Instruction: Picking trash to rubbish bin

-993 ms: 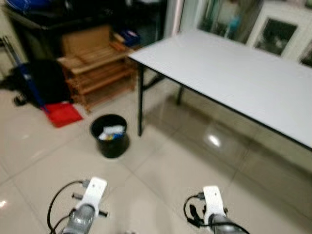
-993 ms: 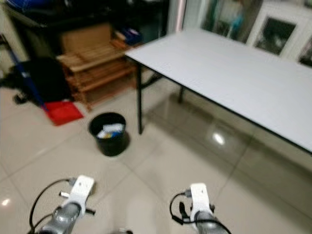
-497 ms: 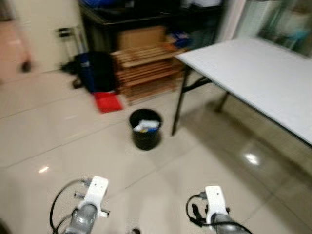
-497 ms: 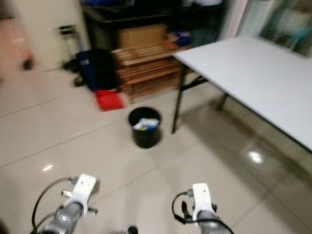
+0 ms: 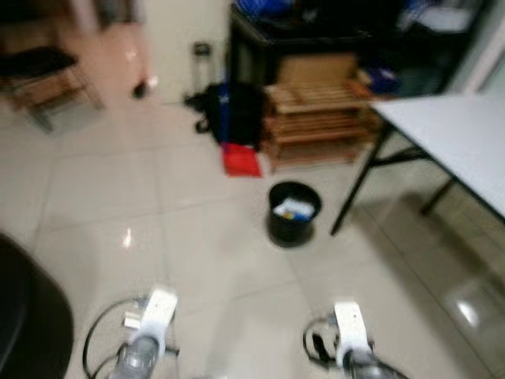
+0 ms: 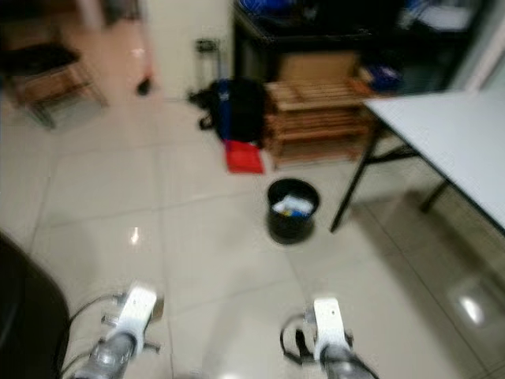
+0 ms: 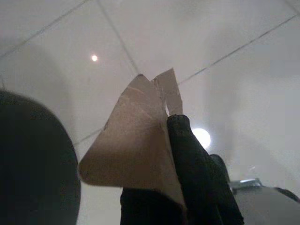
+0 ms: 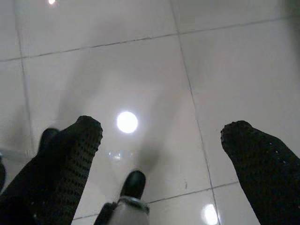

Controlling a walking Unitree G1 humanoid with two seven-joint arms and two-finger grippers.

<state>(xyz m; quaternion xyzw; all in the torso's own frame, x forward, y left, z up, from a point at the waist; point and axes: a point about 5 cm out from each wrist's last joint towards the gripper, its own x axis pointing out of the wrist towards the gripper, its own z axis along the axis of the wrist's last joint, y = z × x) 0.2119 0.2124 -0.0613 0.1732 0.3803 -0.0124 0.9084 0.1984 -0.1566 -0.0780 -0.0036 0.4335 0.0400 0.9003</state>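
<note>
Both silver arms reach forward and down at the lower edge of the head views, the left arm [image 5: 144,347] on the left and the right arm [image 5: 351,355] on the right, each with a white wrist housing and a looped black cable. The left gripper [image 7: 171,140] has its black fingers [image 7: 187,159] closed on a piece of brown cardboard [image 7: 131,140]. The right gripper [image 8: 161,136] has its fingers [image 8: 75,150] spread wide apart, holding nothing.

Text: none readable
Labels, brands: none readable
Numbers, signs: none readable
Head views: too blurred for any lettering
</note>
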